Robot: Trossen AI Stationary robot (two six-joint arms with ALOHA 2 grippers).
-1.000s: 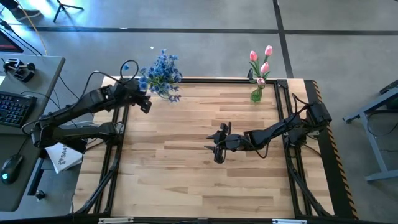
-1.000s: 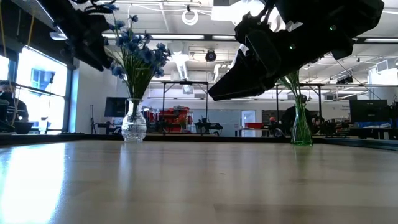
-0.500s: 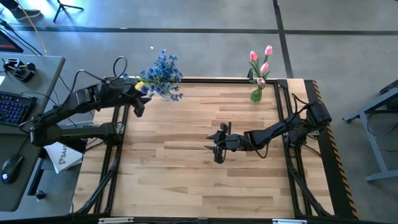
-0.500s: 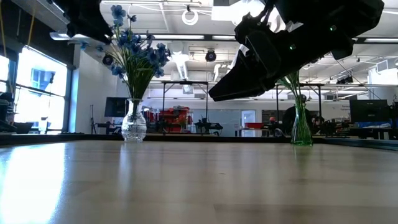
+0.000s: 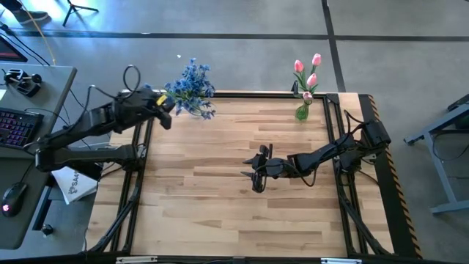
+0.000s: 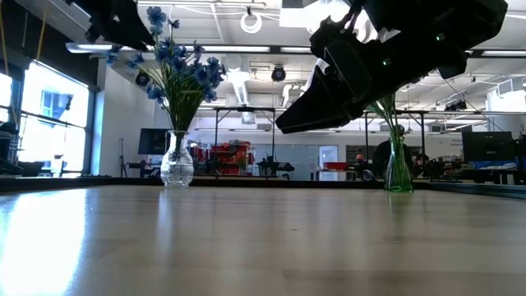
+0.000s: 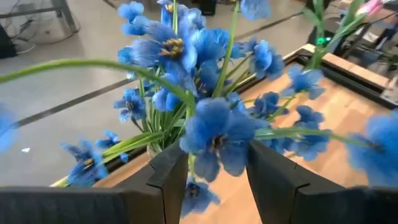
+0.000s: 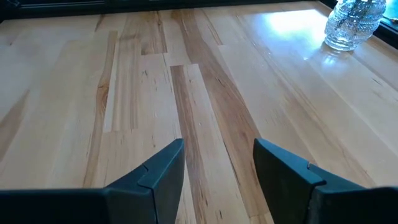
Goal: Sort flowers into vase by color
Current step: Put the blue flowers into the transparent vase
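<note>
From overhead you look straight down on the whole surface (image 5: pixel 234 183) and both arms. The low camera sits at surface height, facing level across it into the room. Your left wrist camera looks out past its own fingers (image 7: pixel 168 180), very close to the blue flowers (image 7: pixel 211 130). Your right wrist camera faces down across the bare boards toward the clear vase (image 8: pixel 354 22), which the low view shares (image 6: pixel 177 168).

Wood-plank desk (image 5: pixel 220 183) on grey floor (image 5: pixel 242 18). Side desk w/ keyboard (image 5: pixel 16 126) & mouse (image 5: pixel 9 202). Low view: monitors (image 6: pixel 486 146), ceiling lights beyond.
</note>
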